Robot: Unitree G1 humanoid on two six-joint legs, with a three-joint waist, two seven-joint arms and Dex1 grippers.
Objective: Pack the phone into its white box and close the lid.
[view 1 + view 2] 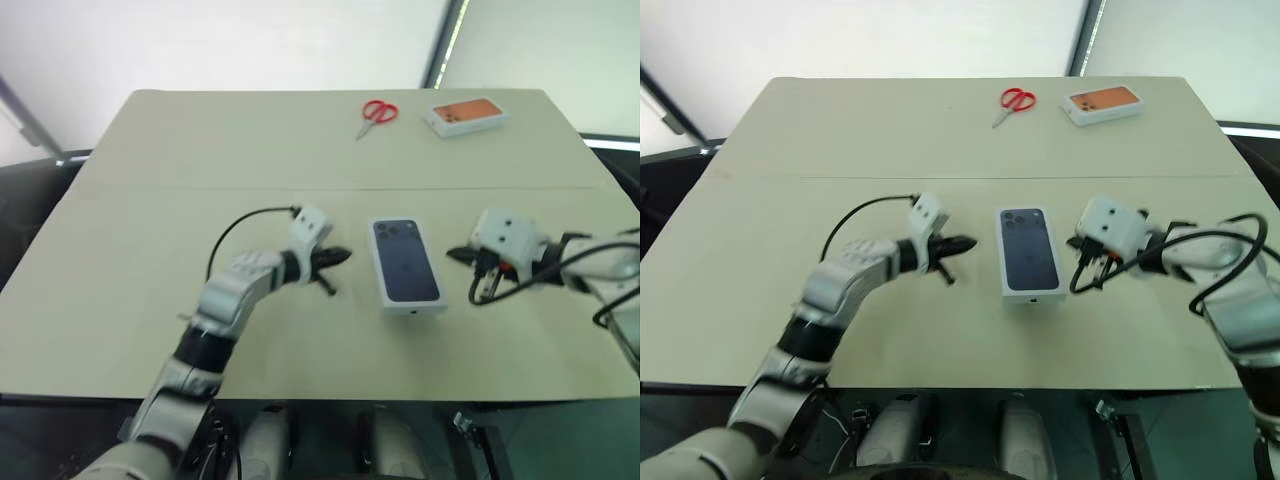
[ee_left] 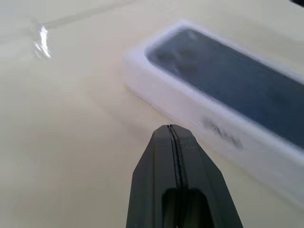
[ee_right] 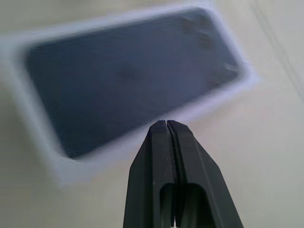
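lid (image 1: 406, 260) sitting closed on table (image 1: 150, 150) between grippers | left gripper (image 1: 335, 258) and right gripper (image 1: 458, 255) pinching shut, empty | opening fingers first, gripping lid's long sides squarely

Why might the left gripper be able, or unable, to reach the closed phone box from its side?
Probably able: the shut left gripper points at the lid on the table with nothing lying between them.

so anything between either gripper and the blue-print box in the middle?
Nothing visible. The left gripper and right gripper, both shut, flank the box with bare table between. Scissors and the orange-print box lie far behind.
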